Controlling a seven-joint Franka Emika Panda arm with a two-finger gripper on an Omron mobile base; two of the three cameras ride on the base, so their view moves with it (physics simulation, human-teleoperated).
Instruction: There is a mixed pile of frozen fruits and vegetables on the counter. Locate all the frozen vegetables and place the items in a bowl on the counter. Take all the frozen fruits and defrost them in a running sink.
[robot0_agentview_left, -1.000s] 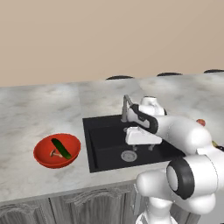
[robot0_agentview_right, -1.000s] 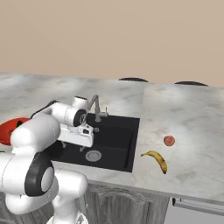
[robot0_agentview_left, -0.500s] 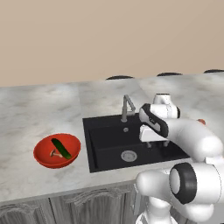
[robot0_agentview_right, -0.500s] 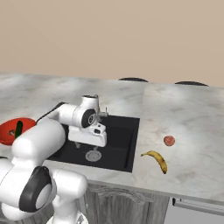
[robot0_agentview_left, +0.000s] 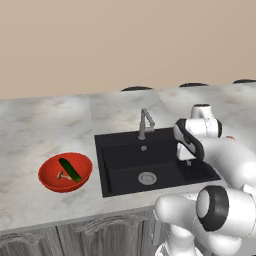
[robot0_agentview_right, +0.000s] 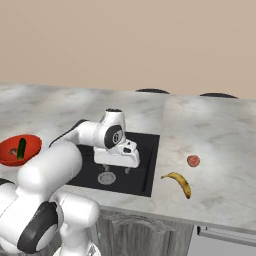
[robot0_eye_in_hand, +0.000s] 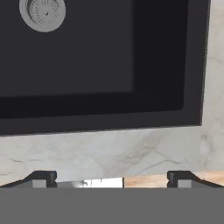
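Vegetable half looks done: the cucumber (robot0_agentview_left: 70, 169) and the small mushroom (robot0_agentview_left: 62, 175) lie inside the red bowl (robot0_agentview_left: 50, 181), which sits on the surface (robot0_agentview_left: 45, 125) just left of the sink (robot0_agentview_left: 125, 165).

Fruit half not yet started, judging by the layout. The banana (robot0_agentview_right: 180, 182) and the small red fruit (robot0_agentview_right: 193, 160) both lie on the surface to the right of the sink, near each other but apart, banana nearer the front edge. The sink basin holds nothing but its drain (robot0_agentview_left: 147, 177); no water can be made out at the faucet (robot0_agentview_left: 145, 123), so turning it on likely remains too.

The gripper (robot0_agentview_right: 123, 170) hangs over the right part of the sink, fingers wide apart and carrying nothing; the hand view has both tips (robot0_eye_in_hand: 40, 178) spread with nothing gripped between them.

View differences: the right base view gives both fruits clearly, while the left base view has the arm covering that stretch of surface. The left base view shows the bowl's contents best. The hand view adds the sink's right-hand corner and rim up close.
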